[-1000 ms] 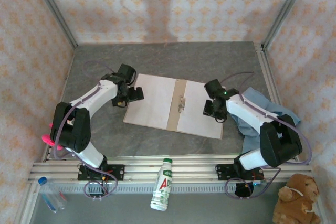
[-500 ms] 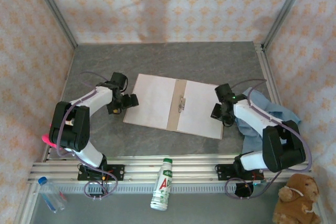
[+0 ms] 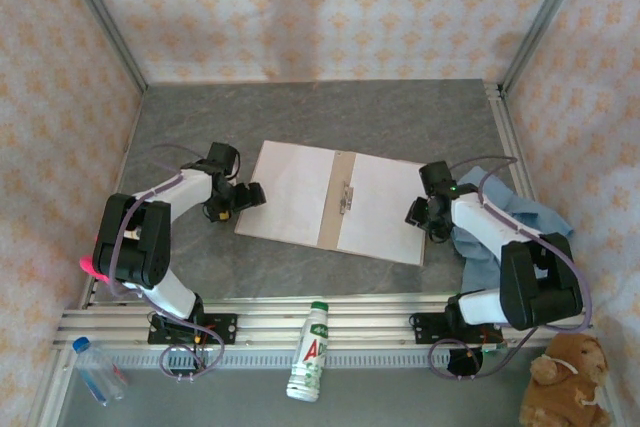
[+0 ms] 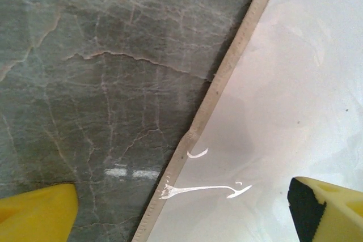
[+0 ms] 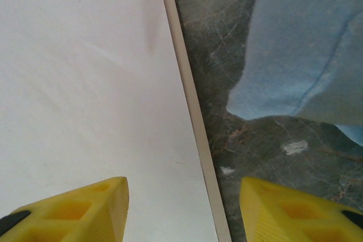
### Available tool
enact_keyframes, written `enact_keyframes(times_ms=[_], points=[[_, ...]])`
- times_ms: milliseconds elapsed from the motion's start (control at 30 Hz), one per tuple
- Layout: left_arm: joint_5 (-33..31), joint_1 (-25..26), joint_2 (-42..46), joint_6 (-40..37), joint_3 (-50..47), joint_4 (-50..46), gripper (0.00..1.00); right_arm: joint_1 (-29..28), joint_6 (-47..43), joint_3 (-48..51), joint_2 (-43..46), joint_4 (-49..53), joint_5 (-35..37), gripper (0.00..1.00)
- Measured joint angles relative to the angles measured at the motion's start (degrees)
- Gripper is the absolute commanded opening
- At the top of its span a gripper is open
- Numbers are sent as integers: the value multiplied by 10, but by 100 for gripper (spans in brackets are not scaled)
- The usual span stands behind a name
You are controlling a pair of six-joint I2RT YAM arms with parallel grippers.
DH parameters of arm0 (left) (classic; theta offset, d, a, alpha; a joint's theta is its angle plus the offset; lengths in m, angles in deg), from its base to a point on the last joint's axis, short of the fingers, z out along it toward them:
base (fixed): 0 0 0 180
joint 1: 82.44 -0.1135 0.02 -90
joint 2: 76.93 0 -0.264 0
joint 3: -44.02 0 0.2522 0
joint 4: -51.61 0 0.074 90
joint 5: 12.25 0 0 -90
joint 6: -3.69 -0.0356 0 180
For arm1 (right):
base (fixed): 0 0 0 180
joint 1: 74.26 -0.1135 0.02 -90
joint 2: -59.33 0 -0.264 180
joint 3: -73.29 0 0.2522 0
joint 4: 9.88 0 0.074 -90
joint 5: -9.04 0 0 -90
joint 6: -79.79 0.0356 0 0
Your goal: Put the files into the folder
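Lying open on the counter point(image 3: 200, 127): folder point(image 3: 335, 199), the white files point(image 3: 290, 192) flat on its leaves.
Left gripper point(image 3: 247, 197): arm bent low at the folder's left edge, fingers point(image 4: 37, 215) apart, straddling that edge, holding nothing.
Right gripper point(image 3: 424, 215): low at the folder's right edge, fingers point(image 5: 85, 211) apart, empty.
Blue cloth point(image 3: 520, 215): just right of the folder, under the right arm.
Bottle point(image 3: 312, 352): nearward of the folder.

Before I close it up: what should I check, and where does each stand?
1. Flat tan cardboard folder lying open on the grey marbled table: ok.
2. Left claw open, straddling the folder's left edge: ok.
3. Right claw open, straddling the right edge: ok.
4. Light blue cloth apart from the folder's edge: ok.
5. Both white paper sheets inside: ok.
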Motion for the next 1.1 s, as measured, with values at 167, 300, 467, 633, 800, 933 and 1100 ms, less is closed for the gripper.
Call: enact_keyframes(times_ms=[167, 300, 467, 633, 800, 933, 1100], points=[[2, -3, 0, -2, -4, -4, 74, 0, 0, 0, -21, -14, -8, 54], [8, -6, 11, 1, -16, -5, 71, 0, 0, 0, -34, -25, -15, 54], [25, -6, 50, 5, -45, -36, 71, 1, 0, 0, -48, -32, -20, 54], [32, -6, 82, 13, -63, -50, 71, 2, 0, -1, -51, -33, -22, 54], [37, -6, 85, 20, -77, -50, 67, 3, 0, -5, -55, -30, -24, 54], [48, -6, 85, 29, -86, -47, 57, 3, 0, -8, -59, -26, -24, 54], [59, -6, 81, 35, -90, -35, 50, 3, 0, -8, -59, -26, -25, 54]])
